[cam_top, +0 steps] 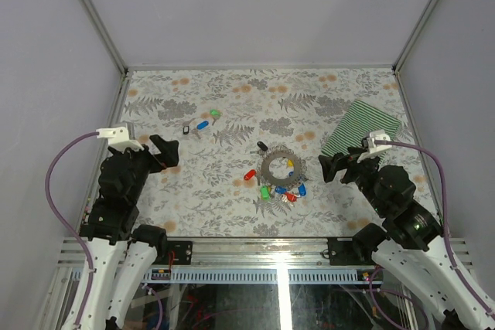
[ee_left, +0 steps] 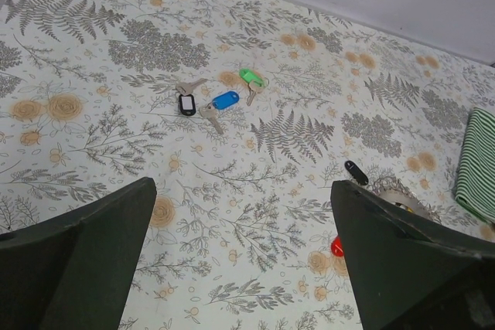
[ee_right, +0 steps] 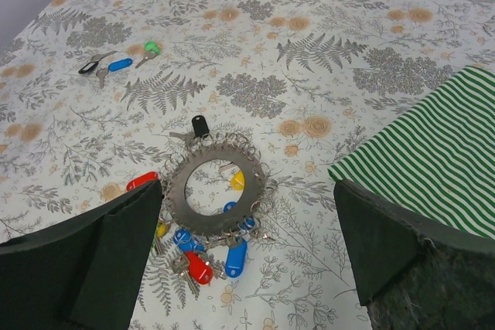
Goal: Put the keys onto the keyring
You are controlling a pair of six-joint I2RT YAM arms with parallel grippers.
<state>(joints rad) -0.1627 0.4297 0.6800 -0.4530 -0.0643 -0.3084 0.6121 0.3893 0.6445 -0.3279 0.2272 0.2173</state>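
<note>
Left end effector (cam_top: 168, 153) and right end effector (cam_top: 328, 166) are held wide open, empty; light, slippery keys (ee_left: 225, 100) are judged best pinched by their heads.

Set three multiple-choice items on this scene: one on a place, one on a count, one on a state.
1. The green striped cloth lies: A far right; B near left; C centre.
2. The keys grouped at far left, apart from the keyring, number: A one; B three; C six.
3. The left end effector and right end effector are: A open, empty; B shut on keys; C shut on cloth.
Answers: A, it lies by the right edge; B, black, blue and green heads; A, both jaws spread, nothing between.
</note>
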